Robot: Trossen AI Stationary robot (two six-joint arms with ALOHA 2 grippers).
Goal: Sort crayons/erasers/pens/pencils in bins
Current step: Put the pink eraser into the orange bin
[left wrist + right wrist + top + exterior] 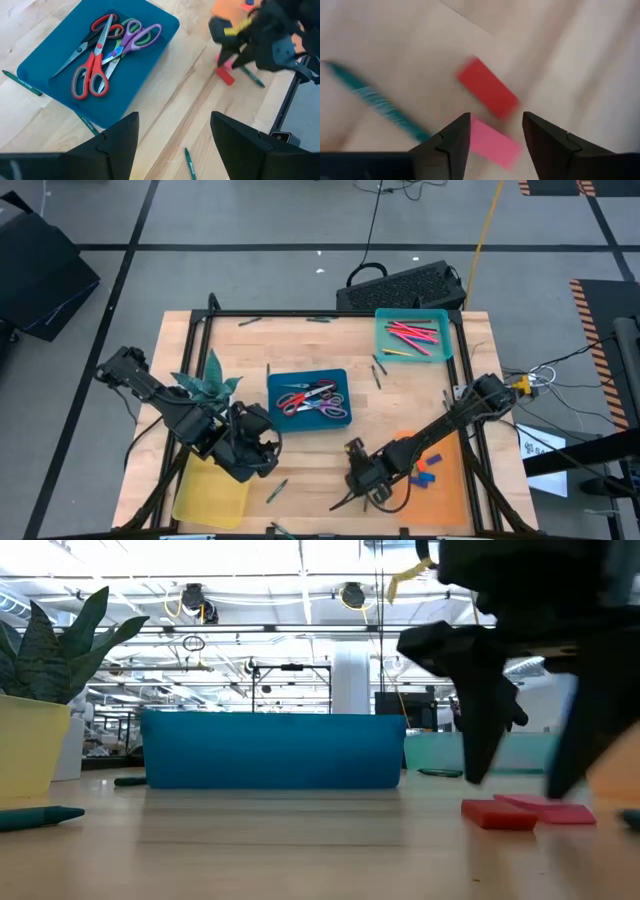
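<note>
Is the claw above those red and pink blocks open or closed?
Open. The right gripper shows a clear gap between its fingers above the pink eraser, beside the red eraser, gripping neither.

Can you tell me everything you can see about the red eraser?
The red eraser is a small flat rectangular block, plain bright red with sharp edges, and it looks rubbery. It lies flat on the wooden table, right next to a pink eraser; whether they touch is unclear. A teal crayon lies close by. The right gripper hangs just above the two erasers with its fingers open, not holding anything. Nothing rests on top of the red eraser.
</note>
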